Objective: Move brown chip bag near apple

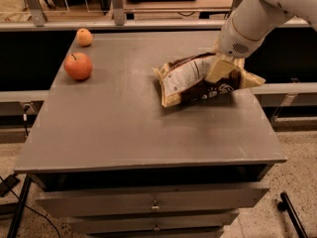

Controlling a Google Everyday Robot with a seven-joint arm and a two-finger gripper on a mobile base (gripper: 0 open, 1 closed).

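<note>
Probably a robotics lab or test area rather than a home. A plain grey metal desk (124, 123) with drawers (148, 205) stands on a speckled hard floor (297, 152), with a metal railing (148, 24) along its far side. At the desk's right, a white robot arm (252, 19) has its hand (219, 69) clamped on a chip bag (185, 78).

High front view down on table (124, 128), pincer (218, 72) right

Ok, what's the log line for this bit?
gripper: grips chip bag, right side | apple: far left | bag not there yet
</note>
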